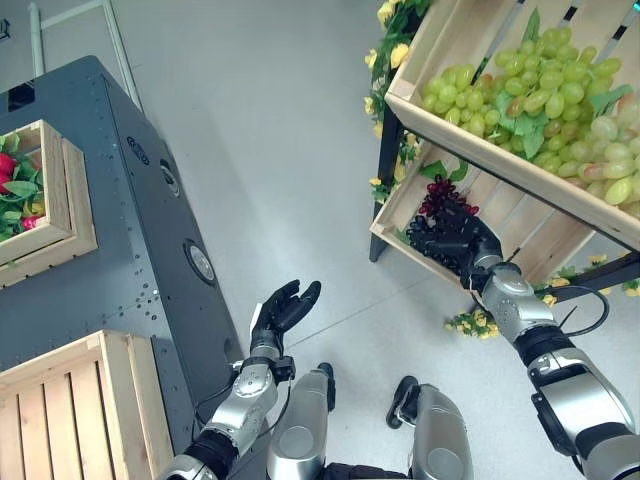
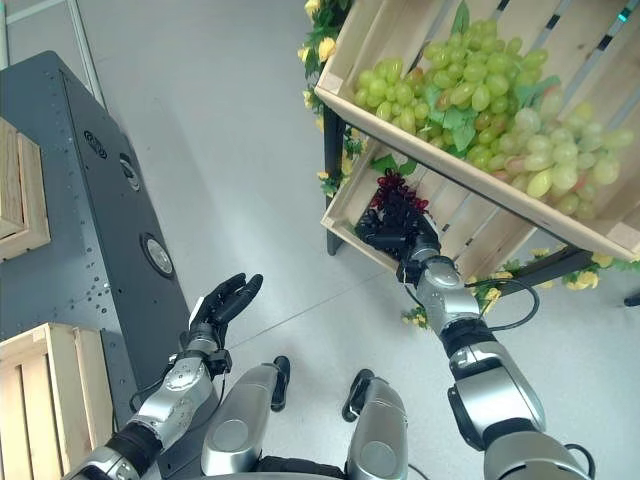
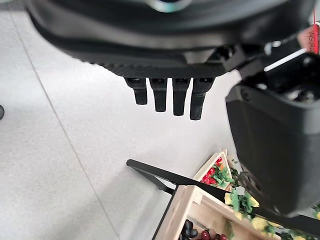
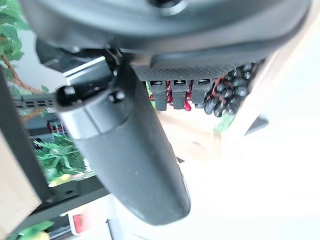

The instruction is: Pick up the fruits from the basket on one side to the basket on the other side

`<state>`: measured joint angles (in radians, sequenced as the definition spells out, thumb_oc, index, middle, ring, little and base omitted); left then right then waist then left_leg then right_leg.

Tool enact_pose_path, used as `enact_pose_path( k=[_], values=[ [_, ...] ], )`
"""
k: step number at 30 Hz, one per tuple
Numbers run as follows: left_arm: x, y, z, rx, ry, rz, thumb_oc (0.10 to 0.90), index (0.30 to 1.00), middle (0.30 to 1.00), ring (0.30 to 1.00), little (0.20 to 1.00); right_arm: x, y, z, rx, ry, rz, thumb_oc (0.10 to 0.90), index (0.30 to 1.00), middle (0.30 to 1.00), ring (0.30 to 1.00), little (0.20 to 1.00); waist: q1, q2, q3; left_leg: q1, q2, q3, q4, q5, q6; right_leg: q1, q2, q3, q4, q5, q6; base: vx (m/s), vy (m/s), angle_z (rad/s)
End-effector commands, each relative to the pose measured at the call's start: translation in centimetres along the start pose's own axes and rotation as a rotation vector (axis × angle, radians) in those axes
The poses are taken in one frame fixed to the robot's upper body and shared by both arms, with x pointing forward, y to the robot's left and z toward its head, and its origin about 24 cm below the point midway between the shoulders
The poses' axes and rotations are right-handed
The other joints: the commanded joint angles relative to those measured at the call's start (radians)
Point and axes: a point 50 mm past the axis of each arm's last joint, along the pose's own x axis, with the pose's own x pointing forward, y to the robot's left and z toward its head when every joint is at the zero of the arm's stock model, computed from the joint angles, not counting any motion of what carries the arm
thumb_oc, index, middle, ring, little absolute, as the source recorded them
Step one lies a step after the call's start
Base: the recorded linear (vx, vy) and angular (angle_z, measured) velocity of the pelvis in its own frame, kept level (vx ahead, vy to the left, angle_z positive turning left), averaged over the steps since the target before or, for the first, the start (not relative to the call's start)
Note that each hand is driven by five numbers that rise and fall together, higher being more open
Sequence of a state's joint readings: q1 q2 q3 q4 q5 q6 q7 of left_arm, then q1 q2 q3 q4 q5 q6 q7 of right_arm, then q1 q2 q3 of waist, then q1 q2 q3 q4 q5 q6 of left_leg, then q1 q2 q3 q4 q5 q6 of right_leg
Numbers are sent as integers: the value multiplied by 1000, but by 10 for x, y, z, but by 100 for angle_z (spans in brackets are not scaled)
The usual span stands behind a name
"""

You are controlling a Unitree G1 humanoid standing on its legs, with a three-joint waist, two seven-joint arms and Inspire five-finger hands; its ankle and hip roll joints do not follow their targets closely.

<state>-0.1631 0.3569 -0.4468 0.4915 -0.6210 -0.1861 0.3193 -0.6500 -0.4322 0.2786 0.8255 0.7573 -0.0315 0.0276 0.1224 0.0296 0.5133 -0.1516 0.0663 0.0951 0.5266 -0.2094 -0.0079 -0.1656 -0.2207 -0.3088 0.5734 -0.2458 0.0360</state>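
Observation:
A bunch of dark purple grapes (image 1: 447, 198) lies in the lower slanted wooden crate (image 1: 398, 212) on the right. My right hand (image 1: 455, 242) is inside that crate over the bunch, fingers spread and reaching against it without closing round it. In the right wrist view the fingers (image 4: 181, 92) stand straight beside the dark grapes (image 4: 229, 95). Green grapes (image 1: 545, 105) fill the upper crate (image 1: 470, 135). My left hand (image 1: 283, 310) hangs open over the floor, holding nothing, its fingers (image 3: 172, 97) straight.
On the left, a dark grey cabinet (image 1: 140, 240) carries an empty slatted wooden crate (image 1: 70, 410) and a second crate (image 1: 62, 195) with red fruit and leaves. Yellow flowers and foliage (image 1: 390, 50) trim the black-legged rack on the right. Bare grey floor (image 1: 280, 150) lies between.

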Motion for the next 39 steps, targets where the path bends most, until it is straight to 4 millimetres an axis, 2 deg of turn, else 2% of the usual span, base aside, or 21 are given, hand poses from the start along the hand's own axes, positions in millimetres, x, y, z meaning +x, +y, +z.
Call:
enact_pose_path(
  k=[1,5,7,8,10,12,14,15,16,17,19,21,23,24,26,28,29,30,32,34,39],
  values=[
    [-4,-5,3,10,-59,-41,800,900,900,900,900,-3,17,14,96,-161,120,800,900,900,900,900,-7,-24,-193,40,-14,50,-17,-97,57,133,4,3,-109,-2,-31,133,-36,-1],
    [-11,5,-21,121,49,-75,800,900,900,900,900,-22,28,-38,160,-52,171,800,900,900,900,900,-18,-32,-256,132,-26,26,-184,-30,45,203,39,29,-230,33,-10,77,-58,5],
    [-14,7,-31,141,95,-73,800,900,900,900,900,-28,32,-52,157,-16,190,800,900,900,900,900,-26,-33,-269,149,-31,13,-229,-8,44,208,52,48,-253,42,-7,6,-63,9],
    [-19,13,-47,191,160,-61,800,900,900,900,900,-40,29,-72,167,34,206,800,900,900,900,900,-43,-34,-293,156,-36,-14,-292,36,49,201,65,88,-276,71,-6,-28,-132,9],
    [-23,17,-63,226,235,-54,800,900,900,900,900,-51,27,-91,191,80,210,800,900,900,900,900,-65,-36,-315,167,-40,-50,-347,58,52,194,87,157,-287,87,5,-17,-183,35],
    [-30,27,-87,272,372,-21,800,900,900,900,900,-75,26,-121,241,150,202,800,900,900,900,900,-101,-46,-348,183,-31,-100,-425,99,41,195,136,254,-326,87,-1,-17,-316,88],
    [-38,38,-106,267,481,31,800,900,900,900,900,-86,24,-138,281,197,194,800,900,900,900,900,-114,-63,-369,187,-10,-113,-474,134,14,217,181,271,-406,85,-21,-46,-443,93],
    [-46,44,-118,243,545,70,800,900,900,900,900,-91,23,-147,309,233,176,800,900,900,900,900,-111,-72,-378,186,1,-118,-496,153,-1,233,185,250,-451,97,-27,-43,-391,82],
    [-46,44,-118,243,545,70,800,900,900,900,900,-91,23,-147,309,233,176,800,900,900,900,900,-111,-72,-378,187,1,-118,-497,153,-1,234,185,250,-452,97,-27,-91,-426,61],
    [-68,54,-141,157,671,172,800,900,900,900,900,-98,26,-163,367,316,141,800,900,900,900,900,-113,-80,-386,179,30,-103,-556,215,-26,249,216,249,-487,109,-38,-85,-303,43],
    [-83,60,-155,120,732,227,800,900,900,900,900,-107,24,-176,395,365,137,800,900,900,900,900,-117,-88,-391,159,38,-78,-562,237,-39,264,222,233,-524,120,-50,-131,-327,24],
    [-92,61,-163,145,775,237,800,900,900,900,900,-119,18,-191,430,422,100,800,900,900,900,900,-130,-99,-396,129,31,-23,-478,206,-34,265,216,221,-550,139,-56,-164,-210,28],
    [-91,55,-163,157,770,225,800,900,900,900,900,-128,12,-200,411,476,72,800,900,900,900,900,-144,-110,-397,96,-2,41,-264,109,-9,259,196,209,-575,162,-60,-151,-71,33],
    [-90,52,-163,168,764,217,800,900,900,900,900,-132,7,-205,416,500,52,800,900,900,900,900,-147,-106,-394,101,-15,49,-188,58,2,268,197,209,-581,161,-57,-100,-3,40],
    [-86,49,-160,194,752,204,800,900,900,900,900,-142,-2,-214,447,548,2,800,900,900,900,900,-164,-92,-400,125,-38,91,-139,5,23,256,204,197,-577,164,-51,-104,45,18],
    [-83,47,-158,235,746,171,800,900,900,900,900,-152,-9,-223,461,577,-53,800,900,900,900,900,-183,-74,-409,183,-46,128,-218,-3,23,253,219,182,-590,170,-41,-105,90,12],
    [-79,45,-156,272,736,143,800,900,900,900,900,-156,-10,-227,472,590,-85,800,900,900,900,900,-195,-62,-417,239,-52,143,-355,11,22,253,226,169,-613,185,-27,-116,149,49],
    [-76,44,-154,307,727,118,800,900,900,900,900,-160,-11,-231,484,605,-110,800,900,900,900,900,-203,-55,-425,276,-56,141,-459,32,20,255,232,169,-644,197,-20,-105,136,85],
    [-73,41,-152,354,716,86,800,900,900,900,900,-165,-9,-238,482,649,-163,800,900,900,900,900,-195,-52,-433,267,-87,88,-535,71,32,241,233,182,-653,218,-14,-146,78,71],
    [-74,38,-153,377,716,58,800,900,900,900,900,-173,-8,-247,466,707,-204,800,900,900,900,900,-188,-44,-434,268,-102,52,-576,95,38,233,241,198,-660,227,-11,-146,82,31],
    [-92,44,-167,384,802,63,800,900,900,900,900,-187,-6,-259,359,816,-143,800,900,900,900,900,-174,-34,-441,270,-115,56,-568,94,47,230,237,210,-661,225,-6,-91,85,18]
  ],
)
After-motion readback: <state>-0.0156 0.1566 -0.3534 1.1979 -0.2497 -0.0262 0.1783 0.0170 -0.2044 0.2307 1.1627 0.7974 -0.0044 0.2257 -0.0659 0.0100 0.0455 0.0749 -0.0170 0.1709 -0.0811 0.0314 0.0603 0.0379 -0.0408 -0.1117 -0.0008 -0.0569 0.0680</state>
